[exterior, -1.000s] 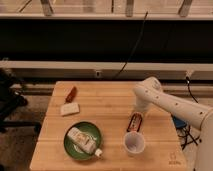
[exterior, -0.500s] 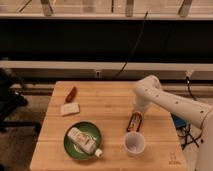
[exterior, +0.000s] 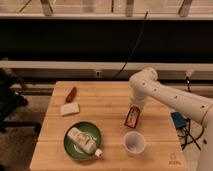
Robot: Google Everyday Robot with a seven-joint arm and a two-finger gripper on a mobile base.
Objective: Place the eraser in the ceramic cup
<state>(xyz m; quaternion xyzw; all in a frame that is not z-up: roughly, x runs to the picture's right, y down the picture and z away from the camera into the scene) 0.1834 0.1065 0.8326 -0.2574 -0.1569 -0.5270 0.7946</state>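
— If we scan from the left: red-brown oblong point(exterior: 71, 93), cream block point(exterior: 69, 109), green plate point(exterior: 74, 150) carrying a white tube point(exterior: 84, 142). All distractors. Where's the eraser?
— Right of centre, held above the wooden table point(exterior: 100, 100). The eraser point(exterior: 132, 117) has its long axis near-vertical in frame, leaning slightly, upper end toward the arm.
— And the ceramic cup?
— Straight below it in frame. The ceramic cup point(exterior: 134, 142) is upright and just clear of the eraser's lower end.
— Tool?
— The gripper point(exterior: 136, 106) is at the eraser's upper end, under the wrist. It's clamped on.
— So travel runs along the eraser's own axis, toward the front edge.
— My read: short hop, with lift to clear the rim.
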